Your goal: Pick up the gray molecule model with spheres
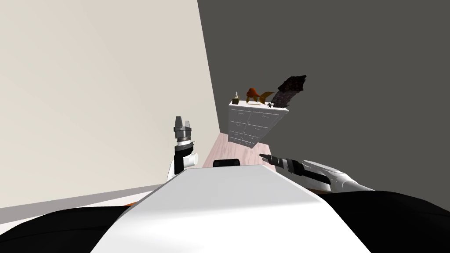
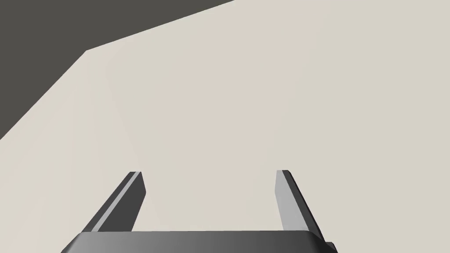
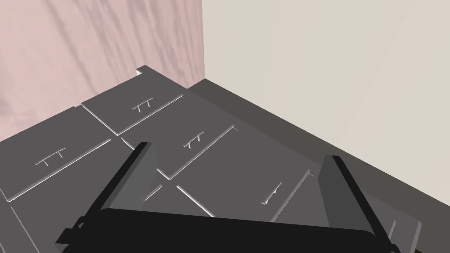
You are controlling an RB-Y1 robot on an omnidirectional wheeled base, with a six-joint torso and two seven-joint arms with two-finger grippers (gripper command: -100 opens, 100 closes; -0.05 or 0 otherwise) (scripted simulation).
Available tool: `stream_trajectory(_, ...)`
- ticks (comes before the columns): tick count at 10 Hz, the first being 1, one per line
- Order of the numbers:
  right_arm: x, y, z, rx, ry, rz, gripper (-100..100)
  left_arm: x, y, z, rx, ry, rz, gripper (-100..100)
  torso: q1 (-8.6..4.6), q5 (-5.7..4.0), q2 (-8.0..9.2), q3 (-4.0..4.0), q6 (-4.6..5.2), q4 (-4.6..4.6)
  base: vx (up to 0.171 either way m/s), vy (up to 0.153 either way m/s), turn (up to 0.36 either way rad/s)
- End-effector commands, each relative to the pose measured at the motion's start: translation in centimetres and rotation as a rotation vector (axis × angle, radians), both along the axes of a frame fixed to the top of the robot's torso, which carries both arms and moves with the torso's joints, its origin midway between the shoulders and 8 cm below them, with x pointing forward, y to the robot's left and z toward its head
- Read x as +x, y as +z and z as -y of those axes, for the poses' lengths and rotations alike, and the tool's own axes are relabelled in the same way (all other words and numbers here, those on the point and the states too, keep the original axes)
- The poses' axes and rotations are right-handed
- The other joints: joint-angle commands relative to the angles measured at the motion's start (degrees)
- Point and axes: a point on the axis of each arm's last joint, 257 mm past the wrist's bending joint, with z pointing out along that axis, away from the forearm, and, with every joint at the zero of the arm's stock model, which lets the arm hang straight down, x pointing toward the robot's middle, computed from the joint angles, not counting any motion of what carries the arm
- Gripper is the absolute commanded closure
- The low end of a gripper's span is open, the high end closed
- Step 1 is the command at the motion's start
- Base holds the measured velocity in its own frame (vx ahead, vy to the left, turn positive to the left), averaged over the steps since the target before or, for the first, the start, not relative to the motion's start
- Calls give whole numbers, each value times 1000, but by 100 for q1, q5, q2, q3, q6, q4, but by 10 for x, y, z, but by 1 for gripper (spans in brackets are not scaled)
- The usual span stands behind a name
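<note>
**A:** How are the arms set?

**B:** The left arm [image 1: 179, 161] is raised beside the cream wall [image 1: 88, 88], with the hand pointing up. The left jaws stand wide apart with nothing between them. The right arm [image 1: 323, 175] reaches forward and low toward a white dresser [image 1: 251, 125], well apart from it. The right jaws are wide too, and empty. They are aimed at its drawer fronts [image 3: 127, 105], which look dark grey from the wrist and carry thin bar handles.

**A:** What do you count?

**B:** One dresser, in the corner where the cream wall meets a dark grey wall [image 1: 351, 66], on a pale pinkish wood floor [image 1: 214, 151]. On the dresser top there are five pieces, as far as I can tell. At the left end is one small pale figure on a dark base [image 1: 236, 99]. Next come one orange-brown lump [image 1: 252, 92] and one ochre piece [image 1: 266, 95] touching it; they may be a single thing. Then the molecule model [image 1: 271, 105], one only. At the right back corner is one large black rough slab [image 1: 288, 89], tilted and rising well above the top.

**A:** How does the model look?

**B:** This is my best reading: it is a small cluster near the front edge toward the right end, just beside the slab's foot. It looks like tiny dark grey, almost black beads bunched together, too small to tell single spheres.
</note>
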Motion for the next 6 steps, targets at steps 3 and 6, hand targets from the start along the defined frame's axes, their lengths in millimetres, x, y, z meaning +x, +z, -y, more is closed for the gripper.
stream_trajectory(3, -13, -1, 52, -116, 6, -69, -100, 0, 0, 0, 0, 0, 0, 0, 11, 3, -1, 0, -1, 0, -11, 62, 103)
stream_trajectory(6, -23, 4, 100, -221, 7, -128, -100, 0, 0, 0, 0, 0, 0, 0, 7, 3, -4, -2, -1, -1, -3, 52, 107)
